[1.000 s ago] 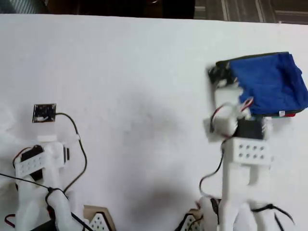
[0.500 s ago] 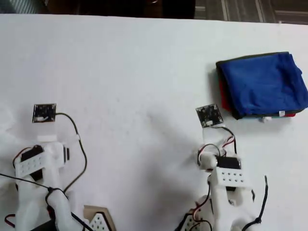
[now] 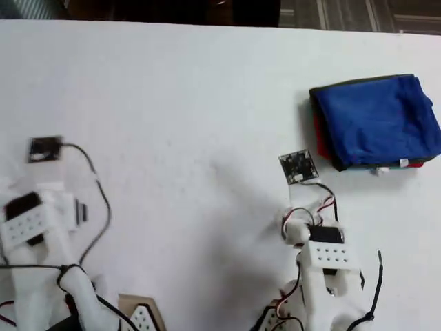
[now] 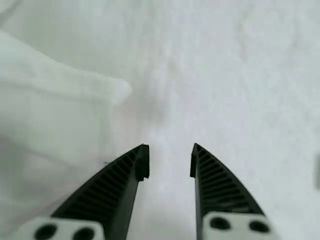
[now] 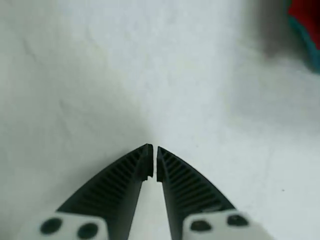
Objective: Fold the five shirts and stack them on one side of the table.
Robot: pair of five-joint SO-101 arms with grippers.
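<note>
Stacking is appearing complete: folded shirts (image 3: 375, 121) are lying piled on one tabletop (image 3: 186, 89) side; your left claw (image 4: 167, 161) is hanging open, your right claw (image 5: 154, 161) is sitting closed, both empty.

The stack of shirts (image 3: 375, 121) lies on the table (image 3: 172, 103), ahead of the fingers of the right gripper (image 5: 154, 162) and off to their right.
</note>
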